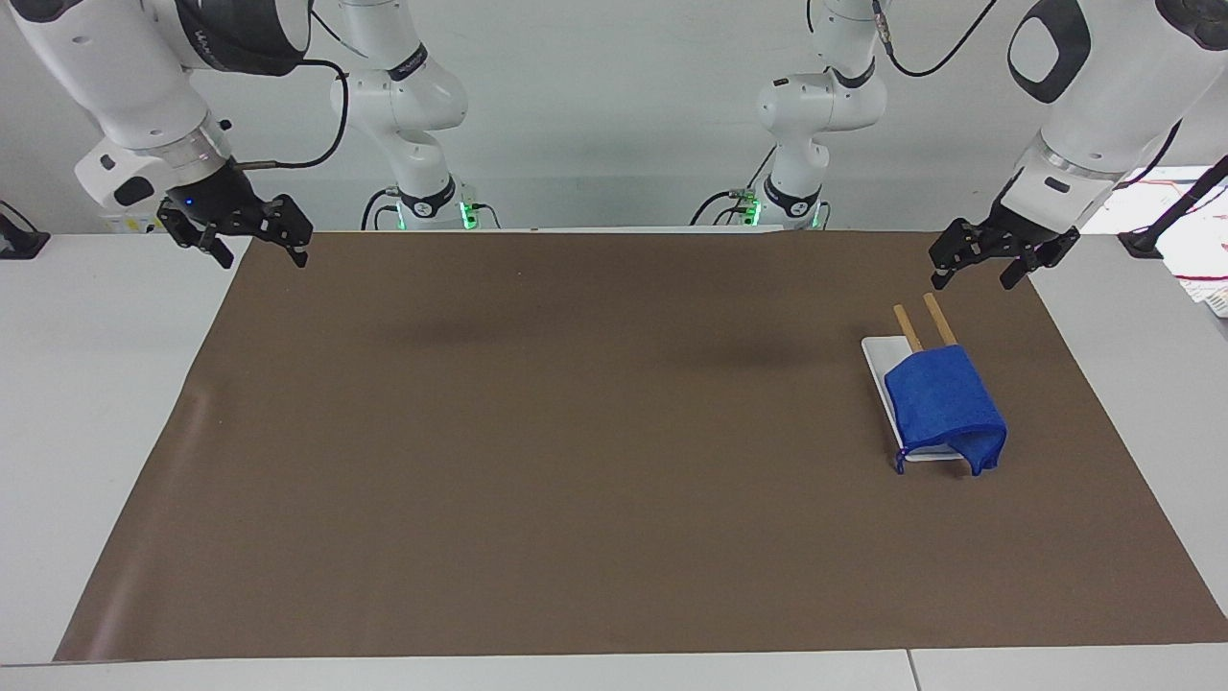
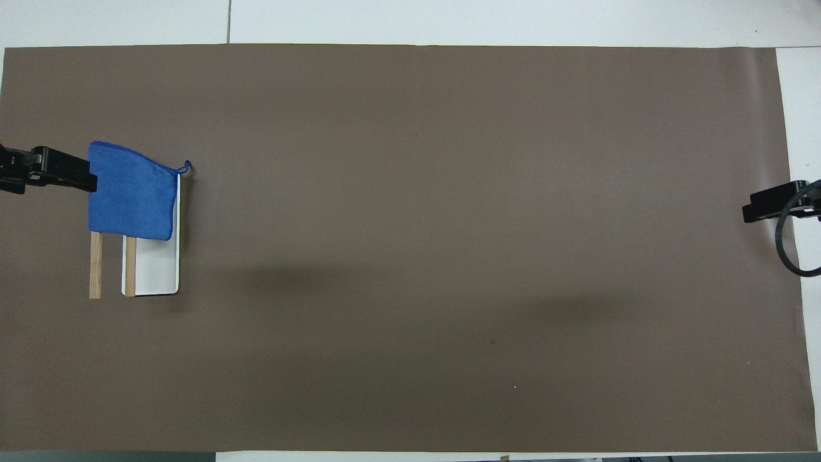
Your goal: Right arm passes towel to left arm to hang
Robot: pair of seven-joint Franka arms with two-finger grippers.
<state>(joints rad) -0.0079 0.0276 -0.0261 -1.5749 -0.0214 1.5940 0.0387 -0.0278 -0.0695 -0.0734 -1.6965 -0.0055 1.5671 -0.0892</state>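
wall (image 1: 614, 144): plain white, even light | counter (image 1: 96, 384): white, seam lines visible | brown mat (image 1: 576, 432): covers most of the counter, soft shadows on it

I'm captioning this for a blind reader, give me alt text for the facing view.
A blue towel hangs over a small wooden rack on a brown mat, at the left arm's end. Both the left end effector and the right end effector hover open and empty.
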